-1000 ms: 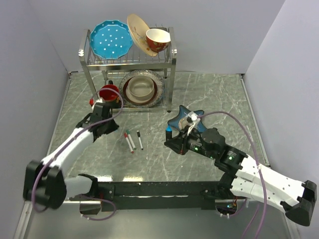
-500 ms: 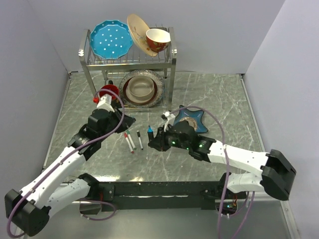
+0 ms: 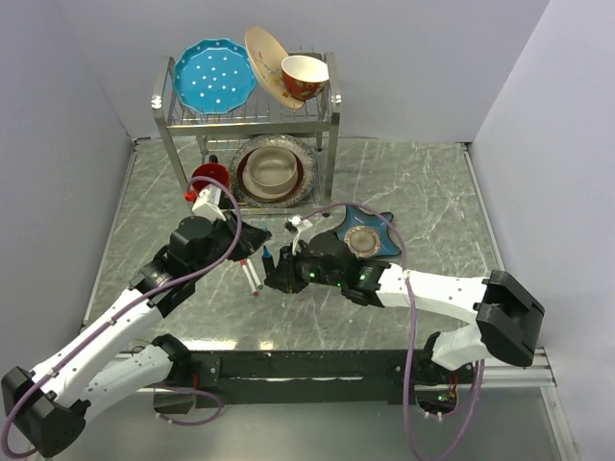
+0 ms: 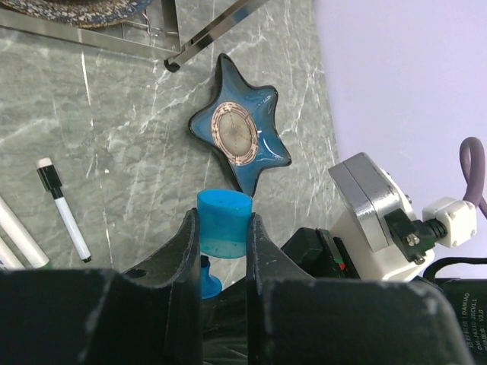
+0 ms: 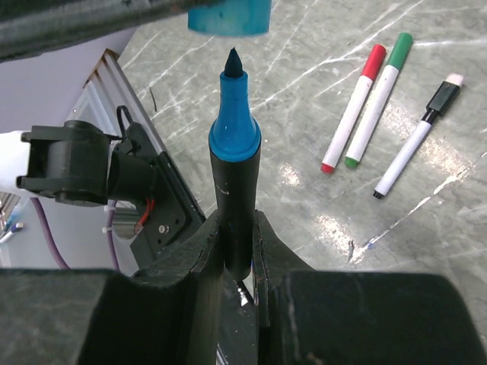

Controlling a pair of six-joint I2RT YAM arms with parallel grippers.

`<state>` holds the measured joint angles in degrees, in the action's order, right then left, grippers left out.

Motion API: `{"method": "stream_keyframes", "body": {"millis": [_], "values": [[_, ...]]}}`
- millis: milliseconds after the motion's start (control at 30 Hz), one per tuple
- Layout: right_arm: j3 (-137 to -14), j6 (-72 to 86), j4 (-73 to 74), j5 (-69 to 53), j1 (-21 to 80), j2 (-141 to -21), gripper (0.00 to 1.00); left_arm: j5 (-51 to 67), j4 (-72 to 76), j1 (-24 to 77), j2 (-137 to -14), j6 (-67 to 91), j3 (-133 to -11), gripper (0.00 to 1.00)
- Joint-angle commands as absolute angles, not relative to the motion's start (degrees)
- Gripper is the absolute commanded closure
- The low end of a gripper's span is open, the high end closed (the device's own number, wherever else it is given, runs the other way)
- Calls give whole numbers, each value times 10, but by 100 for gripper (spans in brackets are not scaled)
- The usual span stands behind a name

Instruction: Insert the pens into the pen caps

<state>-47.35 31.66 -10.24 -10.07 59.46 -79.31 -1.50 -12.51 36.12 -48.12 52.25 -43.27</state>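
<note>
Gripping a blue cap (image 4: 224,224), the left jaws hold it just above the marker (image 5: 234,152). The right jaws clamp that marker upright, three pens (image 5: 352,110) lying near it.

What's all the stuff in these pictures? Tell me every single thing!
marker: one, dark with a blue end, upright in the right gripper
cap: one, blue, just above the marker's tip, not on it
pens: three, white with red, green and black ends, lying together on the table
star dish: one, blue, on the table
rack: one, silver, at the back
plates: two, blue and cream, top of rack
bowl: one, red and white, top of rack
stacked dishes: count unclear, brownish, under the rack
cup: one, red, by the rack's left leg
table: one, grey marble
left gripper: black, shut on cap
right gripper: black, shut on marker
</note>
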Motion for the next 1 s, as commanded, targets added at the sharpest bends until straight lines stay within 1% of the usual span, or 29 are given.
{"method": "stream_keyframes", "body": {"millis": [0,500,700,967], "values": [[-500,318,-120,-82,601,-790,100,-29,-120,370,-479,526,-433,99],[-526,315,-103,-58,601,-786,100,-46,-184,380,-459,515,-429,99],[-566,300,-76,-48,601,-804,100,-18,-195,386,-455,516,-431,99],[-602,287,-53,-24,600,-814,100,-53,-298,402,-476,505,-470,98]]}}
